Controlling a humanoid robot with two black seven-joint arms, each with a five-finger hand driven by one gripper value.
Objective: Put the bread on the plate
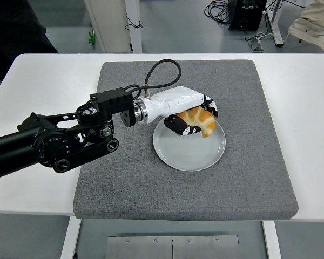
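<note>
My left hand (197,118), white with black fingertips, is shut on the bread (201,121), a golden croissant. It holds the bread over the far part of the pale grey plate (190,151), at or just above the plate's surface; I cannot tell whether it touches. The plate sits in the middle of the grey mat (237,167). The left arm (59,143) reaches in from the left edge. My right arm is out of view.
The mat lies on the white table (308,118). A black cable (161,70) loops above the left wrist. A person's dark clothing (13,32) shows at the top left, and a light sleeve (316,24) at the top right.
</note>
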